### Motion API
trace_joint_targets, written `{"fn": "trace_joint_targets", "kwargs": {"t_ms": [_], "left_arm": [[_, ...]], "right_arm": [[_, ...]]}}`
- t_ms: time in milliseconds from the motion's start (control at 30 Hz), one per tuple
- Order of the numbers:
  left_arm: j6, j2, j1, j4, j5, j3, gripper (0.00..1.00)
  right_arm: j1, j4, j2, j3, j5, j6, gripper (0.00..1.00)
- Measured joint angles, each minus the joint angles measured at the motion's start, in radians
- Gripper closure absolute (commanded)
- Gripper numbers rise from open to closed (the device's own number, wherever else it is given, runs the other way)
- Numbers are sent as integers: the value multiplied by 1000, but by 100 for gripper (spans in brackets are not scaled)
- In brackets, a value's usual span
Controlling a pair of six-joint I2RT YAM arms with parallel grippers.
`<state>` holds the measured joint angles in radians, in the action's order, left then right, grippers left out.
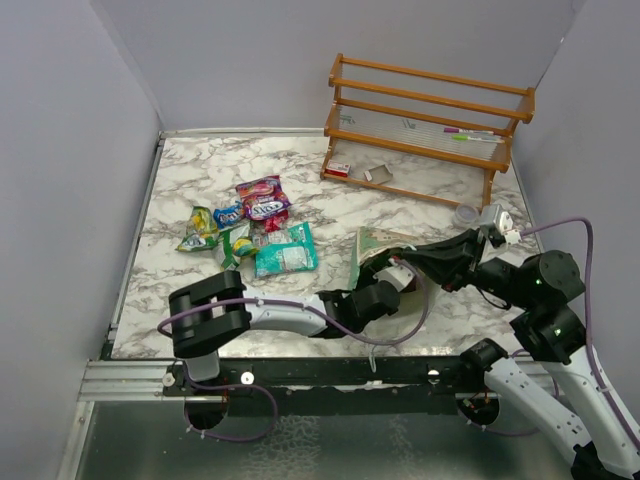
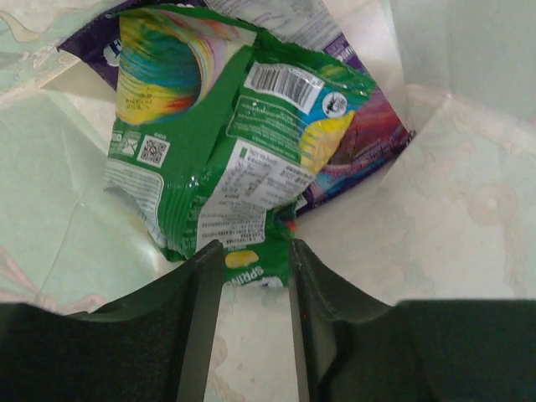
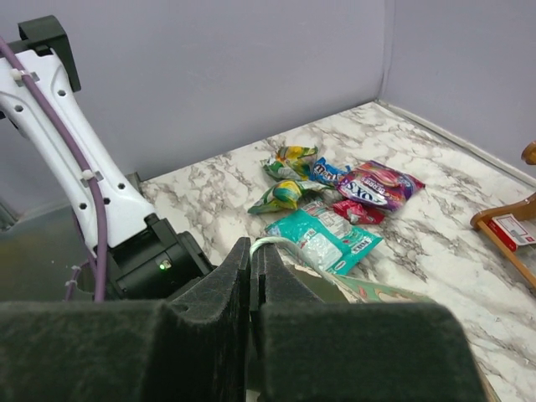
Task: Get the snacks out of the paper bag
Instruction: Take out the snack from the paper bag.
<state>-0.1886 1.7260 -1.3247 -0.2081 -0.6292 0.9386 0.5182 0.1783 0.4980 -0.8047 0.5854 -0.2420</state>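
Left gripper [image 2: 254,248] is inside the bag [image 2: 469,209], jaws narrow. We read them as open around the near end of the green packet [image 2: 209,142]: the crinkled edge fills the gap and seems to touch both fingers.

The packet lies straight ahead of the gripper, deeper in the bag. Its long axis runs roughly along our reach line, leaning slightly left in the wrist view. A purple packet [image 2: 377,126] sits behind and under it, touching, so at least two are left in there.

Right gripper [image 3: 253,248] is pinched shut on the white string handle [image 3: 285,244], holding the mouth up. In the top view the bag lies on its side on the table [image 1: 300,170], mouth toward the arm bases.

Left arm is the only one reaching for the packet, and we judge the exit to be a straight pull back along that axis.
- Room: bag walls are close on both sides and the creased floor is just under the packet.
- Risk: the far corners could snag the wall or drag the purple one along.

Outside the mouth there is open marble to the left, toward the pile [image 1: 255,230] of unloaded packets. The rack [image 1: 430,76] is well apart, far right.
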Motion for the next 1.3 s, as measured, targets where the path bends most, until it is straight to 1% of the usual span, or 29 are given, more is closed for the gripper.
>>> {"fn": "trace_joint_targets", "kwargs": {"t_ms": [67, 167, 300, 433, 600, 700, 733, 833, 900, 967, 1000, 1100, 1300], "left_arm": [[5, 24, 15, 8, -3, 28, 42], [19, 48, 19, 8, -17, 56, 32], [44, 92, 33, 12, -31, 101, 26], [72, 116, 66, 12, -30, 113, 19], [97, 188, 127, 13, -22, 172, 19], [120, 232, 145, 13, -23, 214, 26], [130, 246, 150, 13, -23, 227, 31], [158, 273, 154, 3, -23, 248, 60], [169, 284, 155, -2, -23, 253, 76], [183, 289, 158, -4, -25, 254, 89], [188, 289, 159, -6, -27, 254, 93], [204, 282, 162, -15, -35, 253, 100], [200, 205, 161, 20, -13, 212, 100]], "right_arm": [[0, 0, 0, 0, 0, 0, 98], [0, 0, 0, 0, 4, 0, 98], [0, 1, 1, 0, 8, 0, 98], [0, 2, 9, 0, 12, 0, 98], [0, 8, 19, 0, 14, 0, 98], [0, 19, 19, 0, 14, 1, 98], [0, 23, 19, 0, 13, 2, 98], [0, 38, 18, 0, 13, 3, 98], [0, 43, 17, 0, 11, 4, 98], [0, 50, 17, 0, 11, 4, 98], [0, 53, 17, 0, 11, 5, 98], [0, 56, 17, 0, 10, 11, 98], [0, 68, 10, -2, -12, 31, 98]]}}
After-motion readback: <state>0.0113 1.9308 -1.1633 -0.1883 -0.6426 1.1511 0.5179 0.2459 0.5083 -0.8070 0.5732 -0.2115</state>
